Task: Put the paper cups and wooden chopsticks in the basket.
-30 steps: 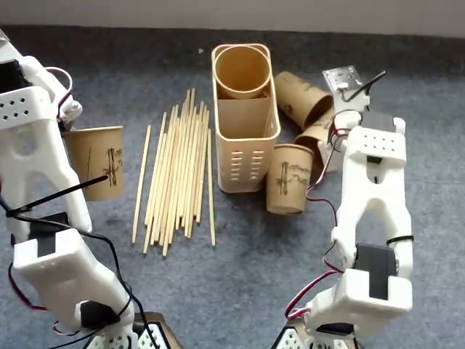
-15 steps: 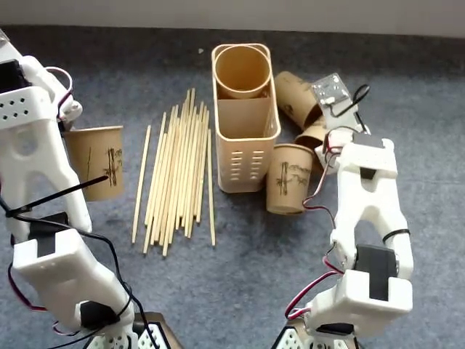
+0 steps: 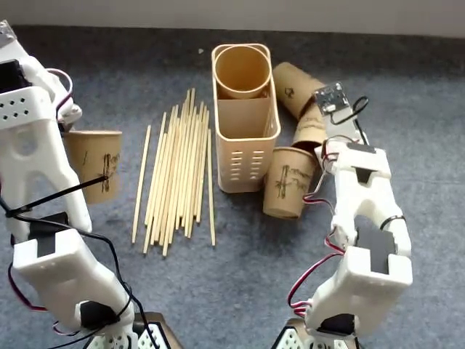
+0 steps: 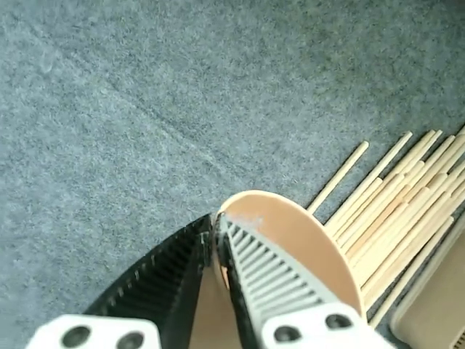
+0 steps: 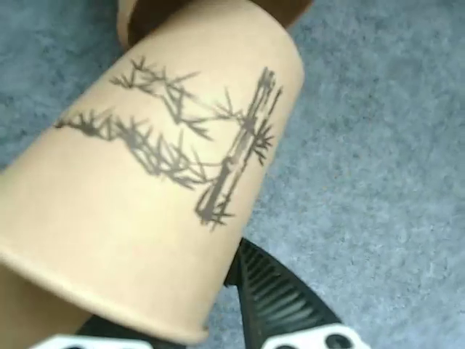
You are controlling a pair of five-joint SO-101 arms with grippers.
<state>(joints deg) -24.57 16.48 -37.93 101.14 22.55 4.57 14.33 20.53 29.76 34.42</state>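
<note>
My left gripper [image 4: 216,234] is shut on the rim of a paper cup [image 4: 294,236] [image 3: 94,163], which hangs by the left arm. Wooden chopsticks [image 3: 178,174] lie spread on the carpet left of the basket [image 3: 245,149]; they also lie beyond the held cup [image 4: 396,207]. One cup [image 3: 242,71] stands in the basket's far compartment. My right gripper [image 3: 321,153] is against the rim of a tilted cup with a bamboo print [image 3: 288,182], seen close up [image 5: 160,182]. Two more cups [image 3: 296,87] [image 3: 311,129] lie on their sides behind it.
Grey carpet [image 3: 240,276] covers the floor. The basket's near compartment [image 3: 244,118] holds nothing. A basket corner [image 4: 436,309] is beyond the chopsticks. Cables hang from both arms.
The right arm has swung in toward the basket and reached the bamboo-print cup, which now tilts. The two lying cups have shifted a little. The left arm's cup has barely moved.
</note>
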